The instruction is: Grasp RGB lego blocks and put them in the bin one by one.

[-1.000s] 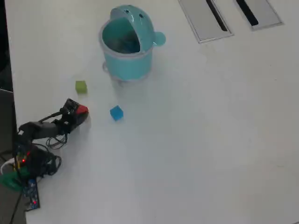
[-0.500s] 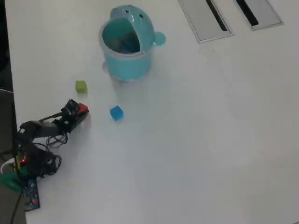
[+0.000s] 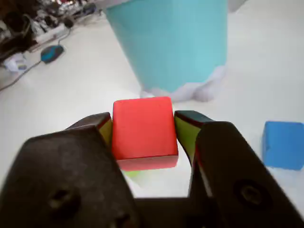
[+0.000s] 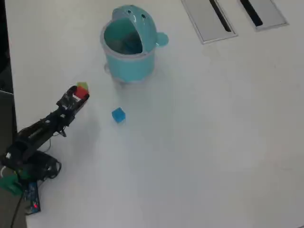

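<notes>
My gripper (image 3: 145,121) is shut on the red block (image 3: 142,128), which sits squarely between the green-padded fingers. In the overhead view the gripper (image 4: 78,95) holds the red block (image 4: 81,97) above the table, right beside the yellow-green block (image 4: 82,86), partly covering it. The blue block (image 4: 118,114) lies on the table to the right; the wrist view shows the blue block (image 3: 283,145) at its right edge. The teal bin (image 4: 130,69) stands further up with its lid (image 4: 142,21) open. It fills the top of the wrist view as the bin (image 3: 171,42), straight ahead.
Two flat grey panels with dark slots (image 4: 209,19) (image 4: 263,12) lie at the top right. The arm's base and cables (image 4: 28,166) sit at the table's left edge. A blue mouse (image 3: 51,53) and desk clutter lie beyond the table.
The gripper has lifted the red block off the table and carried it up the view towards the bin, to beside the yellow-green block. The arm is stretched out further.
</notes>
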Tool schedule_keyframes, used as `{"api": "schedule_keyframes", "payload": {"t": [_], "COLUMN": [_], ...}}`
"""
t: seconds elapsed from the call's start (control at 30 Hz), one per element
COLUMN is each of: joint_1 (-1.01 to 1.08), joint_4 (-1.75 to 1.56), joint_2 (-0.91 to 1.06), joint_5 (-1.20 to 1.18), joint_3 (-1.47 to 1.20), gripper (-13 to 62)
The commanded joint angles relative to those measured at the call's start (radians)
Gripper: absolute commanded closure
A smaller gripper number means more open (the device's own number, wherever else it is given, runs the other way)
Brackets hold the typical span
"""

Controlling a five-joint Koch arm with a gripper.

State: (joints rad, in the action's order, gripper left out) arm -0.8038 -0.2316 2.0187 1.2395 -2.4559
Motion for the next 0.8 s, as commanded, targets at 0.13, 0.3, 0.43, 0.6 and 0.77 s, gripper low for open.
{"api": "schedule_keyframes", "payload": {"t": [0.13, 0.3, 0.43, 0.6, 0.77], "joint_1": [0.017, 0.054, 0.071, 0.060, 0.028], "joint_4": [0.071, 0.063, 0.044, 0.054, 0.063], "joint_2": [0.035, -0.064, -0.239, -0.377, -0.588], "joint_5": [-0.037, -0.037, -0.037, -0.037, -0.037], "joint_3": [0.319, 0.486, 0.712, 0.917, 1.190], "gripper": [37.7, 37.7, 37.8, 37.8, 37.8]}}
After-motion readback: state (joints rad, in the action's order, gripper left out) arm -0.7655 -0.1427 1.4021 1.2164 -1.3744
